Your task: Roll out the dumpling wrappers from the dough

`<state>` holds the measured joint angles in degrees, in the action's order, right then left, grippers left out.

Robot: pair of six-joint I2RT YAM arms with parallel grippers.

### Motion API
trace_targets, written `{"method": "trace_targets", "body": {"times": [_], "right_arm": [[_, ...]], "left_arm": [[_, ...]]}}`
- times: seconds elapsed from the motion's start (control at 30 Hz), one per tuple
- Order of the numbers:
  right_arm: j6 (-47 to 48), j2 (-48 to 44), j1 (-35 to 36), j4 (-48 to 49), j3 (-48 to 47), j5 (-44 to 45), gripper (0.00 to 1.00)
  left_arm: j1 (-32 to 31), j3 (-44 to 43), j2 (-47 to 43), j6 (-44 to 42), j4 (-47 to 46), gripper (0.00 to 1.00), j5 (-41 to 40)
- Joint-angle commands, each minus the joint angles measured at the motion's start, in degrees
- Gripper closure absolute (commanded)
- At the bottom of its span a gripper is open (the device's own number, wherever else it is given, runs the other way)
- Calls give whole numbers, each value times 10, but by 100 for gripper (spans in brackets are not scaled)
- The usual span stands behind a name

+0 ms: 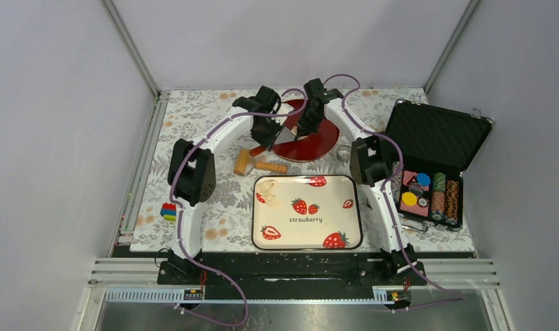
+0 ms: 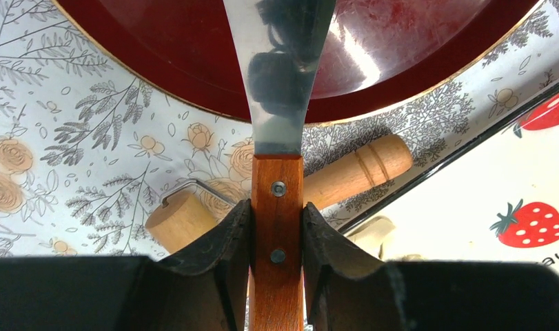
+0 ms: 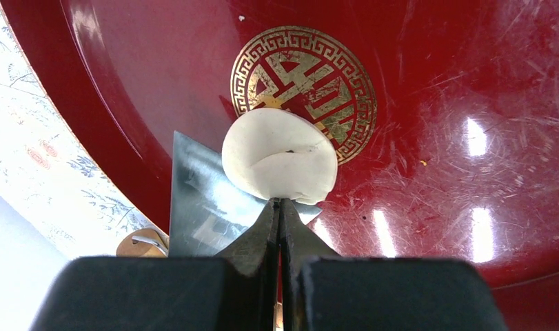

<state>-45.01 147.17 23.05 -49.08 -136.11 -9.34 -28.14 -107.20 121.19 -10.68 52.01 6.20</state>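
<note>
at upper centre of the top view, over the red plate (image 1: 322, 143); ragged off-white dough (image 1: 265, 194) in tray (image 1: 307, 234) corner. left wrist view: left gripper (image 2: 277, 210) clamped on spatula (image 2: 280, 89) handle. right wrist view: right gripper (image 3: 280, 208) pinching thin, round, creased cream wrapper (image 3: 280, 155) at frame centre, over the blade.

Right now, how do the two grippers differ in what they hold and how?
The left gripper clamps the spatula by its wooden handle; the right gripper pinches the wrapper by its edge. The left's fingers sit apart around the handle; the right's nearly touch. Both are shut, their loads over the red plate.
</note>
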Motion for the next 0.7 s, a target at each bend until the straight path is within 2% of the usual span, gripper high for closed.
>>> {"method": "trace_targets", "body": {"times": [0.0,0.3,0.43,0.53,0.67], "right_arm": [[3,6,3,-17,-26,21,100],[13,3,2,-16,-20,9,100],[26,-16,1,-15,9,-4,99],[38,-74,1,4,72,9,95],[52,-172,-1,50,185,13,81]], "left_arm": [[-2,2,-61,-15,-3,100,-27],[-1,72,-123,-24,3,100,-55],[8,133,-177,-5,-35,100,-37],[20,184,-230,18,-69,100,-18],[27,270,-321,48,-122,100,-6]]}}
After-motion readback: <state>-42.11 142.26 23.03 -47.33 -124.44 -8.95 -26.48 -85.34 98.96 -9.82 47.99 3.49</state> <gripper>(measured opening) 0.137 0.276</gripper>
